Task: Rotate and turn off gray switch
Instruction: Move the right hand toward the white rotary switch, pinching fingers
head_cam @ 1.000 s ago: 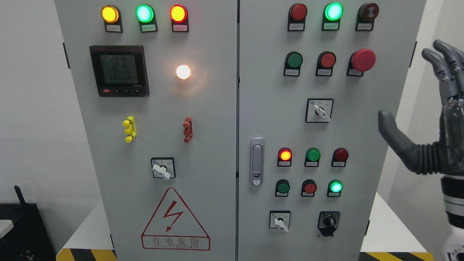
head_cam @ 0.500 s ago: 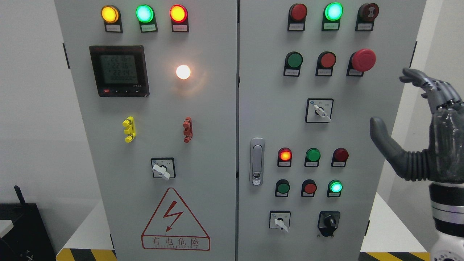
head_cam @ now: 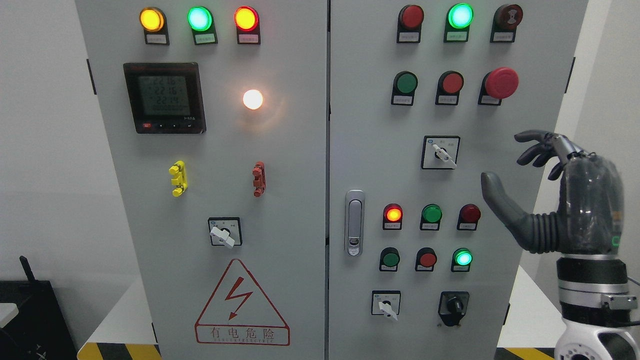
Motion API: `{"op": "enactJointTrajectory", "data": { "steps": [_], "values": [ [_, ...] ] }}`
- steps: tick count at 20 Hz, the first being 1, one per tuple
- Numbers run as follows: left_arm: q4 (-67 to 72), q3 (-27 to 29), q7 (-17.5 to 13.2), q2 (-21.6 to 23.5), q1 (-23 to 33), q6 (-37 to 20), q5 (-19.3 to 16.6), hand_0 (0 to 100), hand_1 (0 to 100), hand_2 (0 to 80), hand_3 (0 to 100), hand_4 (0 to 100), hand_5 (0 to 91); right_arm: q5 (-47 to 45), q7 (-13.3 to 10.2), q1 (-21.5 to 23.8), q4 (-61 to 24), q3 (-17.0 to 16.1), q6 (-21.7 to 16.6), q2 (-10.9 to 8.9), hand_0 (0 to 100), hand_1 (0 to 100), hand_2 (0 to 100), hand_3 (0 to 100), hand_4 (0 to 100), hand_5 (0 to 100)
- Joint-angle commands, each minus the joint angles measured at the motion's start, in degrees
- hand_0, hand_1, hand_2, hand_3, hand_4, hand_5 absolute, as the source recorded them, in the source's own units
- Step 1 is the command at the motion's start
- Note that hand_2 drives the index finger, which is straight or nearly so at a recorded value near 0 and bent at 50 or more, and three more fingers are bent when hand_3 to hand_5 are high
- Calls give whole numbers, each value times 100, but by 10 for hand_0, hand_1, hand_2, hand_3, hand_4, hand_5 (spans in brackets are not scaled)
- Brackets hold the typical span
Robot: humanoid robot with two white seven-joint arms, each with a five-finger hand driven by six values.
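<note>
The grey cabinet has three rotary switches with pale grey levers. One sits at mid-height on the right door (head_cam: 443, 154), its lever pointing down-right. One is low on the left door (head_cam: 223, 233) and one is low on the right door (head_cam: 386, 306). My right hand (head_cam: 506, 162) is raised at the right door's right edge, to the right of and slightly below the upper right switch, and touches nothing. Its thumb (head_cam: 495, 192) is spread and its fingers (head_cam: 535, 145) are loosely bent, holding nothing.
A black rotary knob (head_cam: 453, 303) sits beside the lower right switch. Rows of red and green buttons and lamps (head_cam: 431, 214) lie below the hand's level. A red mushroom button (head_cam: 501, 82) is above it. A door latch (head_cam: 354, 222) stands near the centre seam.
My right hand has moved down and to the left, from beside the cabinet to in front of the right door's edge. Its fingers have bent forward from upright.
</note>
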Motion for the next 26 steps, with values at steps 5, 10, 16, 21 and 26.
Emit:
{"op": "enactJointTrajectory", "data": {
  "steps": [5,10,16,21,26],
  "values": [
    [79,-17,-4,0,0,-4,0,120,389,0,0,0,0,22,-338,46,142,785,740,210,55,304,432,817,827,979],
    [79,-17,-12,0,0,-4,0,120,389,0,0,0,0,31,-339,-191,459,882,810,202,59,290,458,821,828,991],
    [79,-9,-4,0,0,-4,0,120,389,0,0,0,0,92,-322,-358,565,900,1179,202,31,306,487,833,829,996],
    [79,-9,-12,0,0,-4,0,120,389,0,0,0,0,92,-286,-525,600,891,1443,202,22,353,491,840,831,999],
    [79,-9,-12,0,0,-4,0,120,389,0,0,0,0,119,-251,-613,617,900,1707,202,11,457,514,847,835,1000]
  ]
}}
